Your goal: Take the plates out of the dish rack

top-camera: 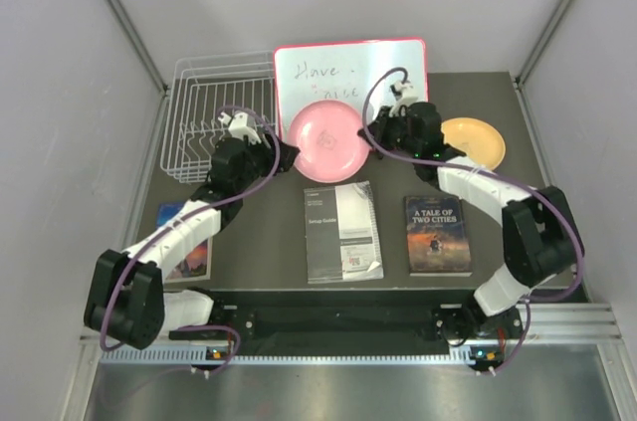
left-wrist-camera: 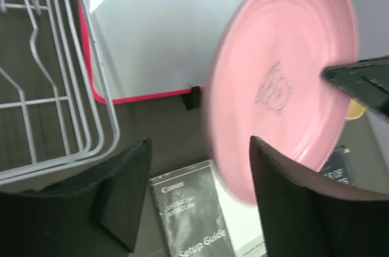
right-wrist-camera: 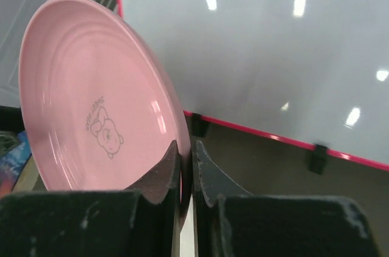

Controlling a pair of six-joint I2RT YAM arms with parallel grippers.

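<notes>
Currently the right gripper (right-wrist-camera: 185,147) is clamped on the rim of the pink plate (right-wrist-camera: 91,99), which is held roughly flat in the air directly ahead of its fingers. The left gripper (left-wrist-camera: 200,147) has its jaws parted with the plate beside 1 finger, and the dish rack (top-camera: 214,112) lies off to that gripper's left. Risk, as judged: the plate is smooth, glossy, round, shallow plastic pinched at only 1 narrow point on a thin rim, so it could pivot or slip free, dropping onto the setup guide (top-camera: 341,232) below or striking the whiteboard (top-camera: 348,68) just beyond.
</notes>
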